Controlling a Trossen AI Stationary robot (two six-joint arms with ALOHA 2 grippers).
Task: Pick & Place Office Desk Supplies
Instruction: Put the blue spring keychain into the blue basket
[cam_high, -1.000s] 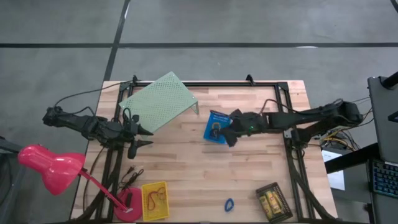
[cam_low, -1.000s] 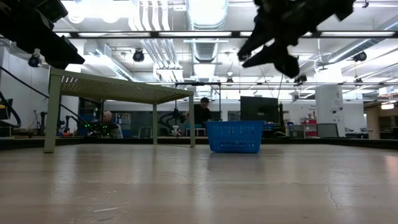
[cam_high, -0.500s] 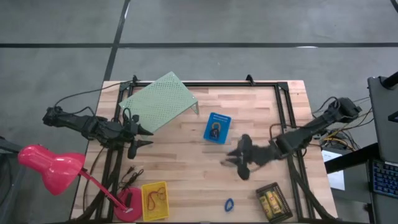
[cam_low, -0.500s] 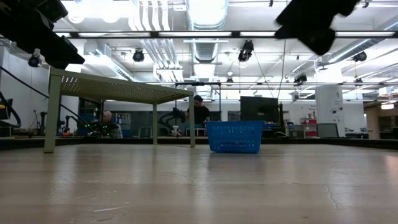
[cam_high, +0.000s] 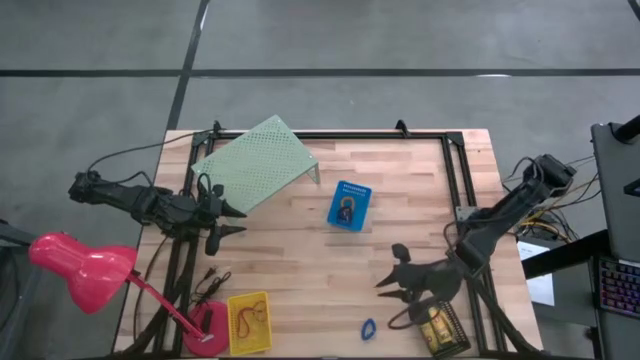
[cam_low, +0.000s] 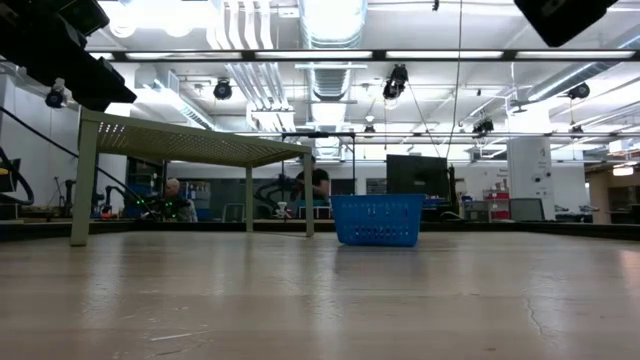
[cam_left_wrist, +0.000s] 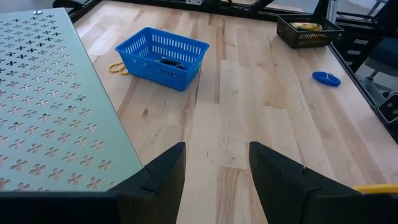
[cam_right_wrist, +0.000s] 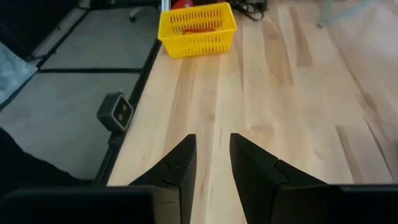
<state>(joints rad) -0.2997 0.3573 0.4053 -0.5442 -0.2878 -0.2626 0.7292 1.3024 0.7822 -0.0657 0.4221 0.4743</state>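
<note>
Right gripper (cam_high: 392, 287) hovers over the table's near edge, close to the blue ring (cam_high: 368, 328) and black bin (cam_high: 440, 324), fingers narrowly parted, holding nothing. Left gripper (cam_high: 232, 220) waits beside the green riser (cam_high: 258, 162), fingers apart and empty.

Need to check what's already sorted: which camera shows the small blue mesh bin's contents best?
The left wrist view: the small blue mesh bin shows dark pieces inside. High view shows it tiny from above; low view only its wall; the right wrist view misses it.

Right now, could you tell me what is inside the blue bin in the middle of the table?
The blue bin holds a few small dark ring-like pieces, one looking yellowish from above. Their exact number cannot be told, because the bin's mesh wall covers part of the inside. A tan rubber band lies outside, beside it.
</note>
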